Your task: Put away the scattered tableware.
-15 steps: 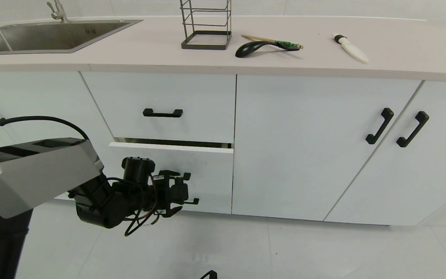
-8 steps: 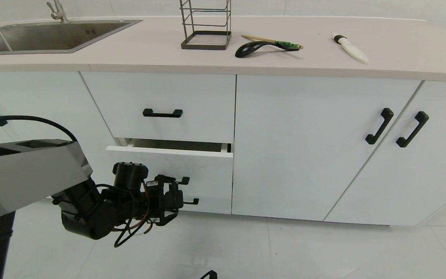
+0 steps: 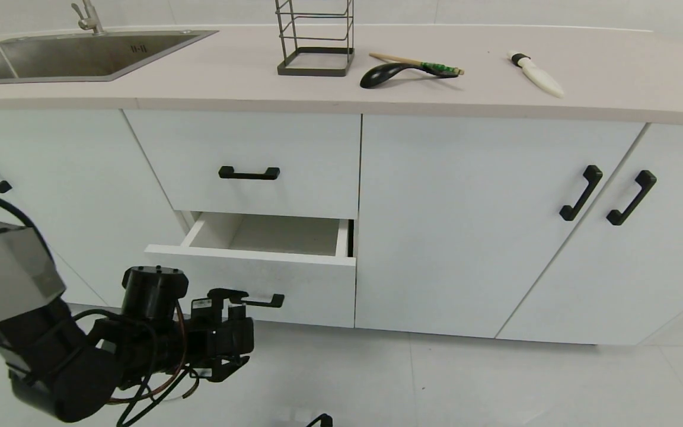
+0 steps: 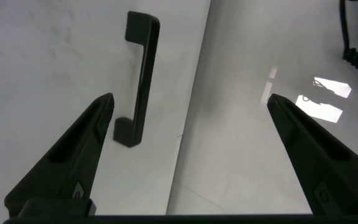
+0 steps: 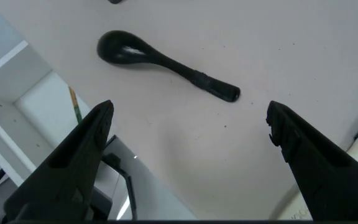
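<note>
A black spoon (image 3: 386, 72) lies on the countertop (image 3: 199, 77) with wooden chopsticks (image 3: 418, 61) resting across its handle. A white knife (image 3: 536, 74) with a black collar lies farther right. Below, the lower drawer (image 3: 294, 284) stands pulled out. My left gripper (image 3: 236, 332) hangs low in front of it, open, just short of the drawer's black handle (image 3: 261, 300). In the left wrist view that handle (image 4: 138, 81) sits beyond the spread left gripper (image 4: 190, 99), near one finger. My right gripper (image 5: 190, 107) is open with the spoon (image 5: 166, 59) lying past its fingertips.
A wire rack (image 3: 316, 41) stands on the counter left of the spoon, and a steel sink (image 3: 80, 53) is at the far left. The upper drawer (image 3: 249, 172) and the cabinet doors (image 3: 578, 196) to the right are closed. Tiled floor lies below.
The lower drawer has slid out from a narrow gap to well open. My left arm has drawn back toward me, along with the drawer's handle.
</note>
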You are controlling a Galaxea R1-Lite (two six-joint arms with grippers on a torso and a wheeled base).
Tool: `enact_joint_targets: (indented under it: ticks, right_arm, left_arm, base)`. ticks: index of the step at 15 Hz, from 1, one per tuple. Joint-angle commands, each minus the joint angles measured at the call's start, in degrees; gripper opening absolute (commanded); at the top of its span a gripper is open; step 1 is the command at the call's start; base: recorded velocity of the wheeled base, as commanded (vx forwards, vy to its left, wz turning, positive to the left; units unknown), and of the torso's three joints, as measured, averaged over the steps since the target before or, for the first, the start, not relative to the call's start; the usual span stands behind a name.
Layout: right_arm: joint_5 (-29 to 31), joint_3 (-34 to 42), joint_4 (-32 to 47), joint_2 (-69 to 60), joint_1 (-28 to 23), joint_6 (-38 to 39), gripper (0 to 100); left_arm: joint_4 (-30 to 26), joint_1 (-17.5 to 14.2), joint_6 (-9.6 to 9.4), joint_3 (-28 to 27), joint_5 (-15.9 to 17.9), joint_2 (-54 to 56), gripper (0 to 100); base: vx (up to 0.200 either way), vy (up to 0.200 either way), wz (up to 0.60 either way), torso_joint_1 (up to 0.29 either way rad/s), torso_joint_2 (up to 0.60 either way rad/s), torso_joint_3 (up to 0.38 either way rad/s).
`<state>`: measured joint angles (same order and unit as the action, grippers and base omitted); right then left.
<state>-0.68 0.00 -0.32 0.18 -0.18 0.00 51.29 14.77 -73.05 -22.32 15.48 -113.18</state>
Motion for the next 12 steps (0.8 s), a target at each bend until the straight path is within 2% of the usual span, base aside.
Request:
enact_joint_targets:
  ticks: [1,3,5,6,7,8,10,12]
  right_arm:
    - [-0.02,0.00,-0.03,0.08,0.01,0.00,0]
    - [-0.02,0.00,-0.03,0.08,0.01,0.00,0]
    - [-0.02,0.00,-0.03,0.08,0.01,0.00,0]
    - [-0.02,0.00,-0.03,0.08,0.01,0.00,0]
    - [-0.02,0.00,-0.03,0.08,0.01,0.00,0]
    - [-0.02,0.00,-0.03,0.08,0.01,0.00,0]
    - [-0.02,0.00,-0.03,0.08,0.01,0.00,0]
    - [-0.02,0.00,-0.03,0.08,0.01,0.00,0]
  left_arm:
    - [0.04,1.05,0.10,4.48,-0.01,9.11,100]
    - [0.13,2.89,0.36,4.92,-0.01,12.45,100]
    - [0.04,4.74,1.68,4.74,-0.01,14.65,100]
    - [-0.40,7.55,5.37,3.86,-0.45,16.67,100]
    - [-0.75,9.31,8.18,1.49,-0.72,17.03,100]
    - [-0.92,9.92,9.33,-0.44,-0.98,16.76,100]
    - [-2.68,9.83,9.50,-2.46,-0.98,16.23,100]
    - [-4.88,9.48,9.50,-7.91,-1.07,12.45,100]
  base:
    - [0.000,0.000,0.00,0.000,0.00,0.000]
    - [0.000,0.000,0.00,0.000,0.00,0.000]
    - [0.000,0.000,0.00,0.000,0.00,0.000]
    - [0.000,0.000,0.00,0.000,0.00,0.000]
    - [0.000,0.000,0.00,0.000,0.00,0.000]
    - [0.000,0.000,0.00,0.000,0.00,0.000]
    - [0.000,0.000,0.00,0.000,0.00,0.000]
    - [0.000,0.000,0.00,0.000,0.00,0.000]
